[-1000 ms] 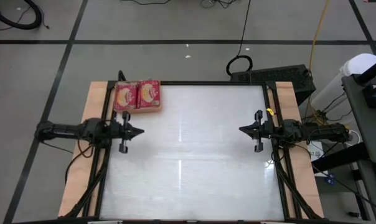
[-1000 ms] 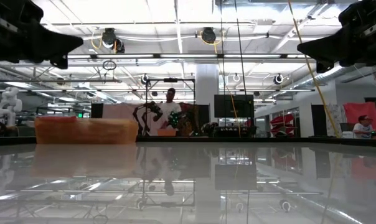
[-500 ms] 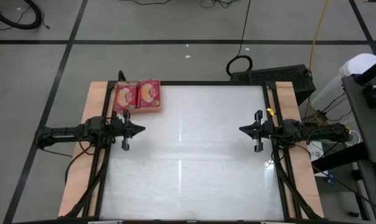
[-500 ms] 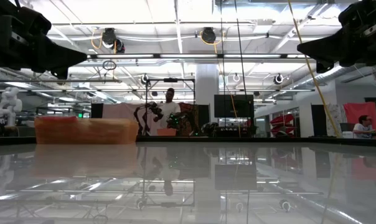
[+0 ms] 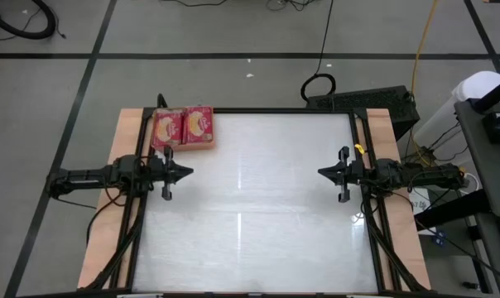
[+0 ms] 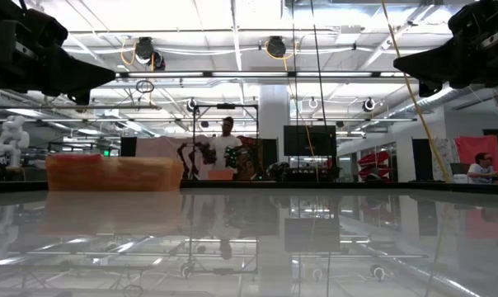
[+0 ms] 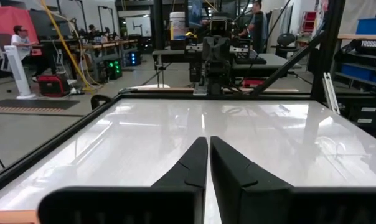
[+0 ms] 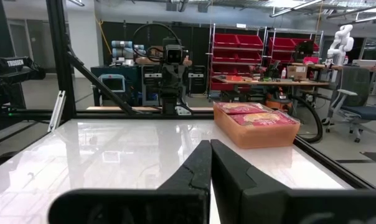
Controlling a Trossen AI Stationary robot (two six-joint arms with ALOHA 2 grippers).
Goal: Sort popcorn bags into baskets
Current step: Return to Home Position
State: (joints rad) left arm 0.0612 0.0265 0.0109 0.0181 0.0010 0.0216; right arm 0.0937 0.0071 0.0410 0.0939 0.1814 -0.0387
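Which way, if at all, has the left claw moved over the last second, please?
Yes, slightly: in the low view the left claw has sunk a little lower against the ceiling lamp beside it.

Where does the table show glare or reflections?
High view: pale glare streaks mark the middle of the table. Low view: the table mirrors the room and the tray. Left wrist view: bright sheen beyond the left gripper.

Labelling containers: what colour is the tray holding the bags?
The tray is orange, clearest in the right wrist view.
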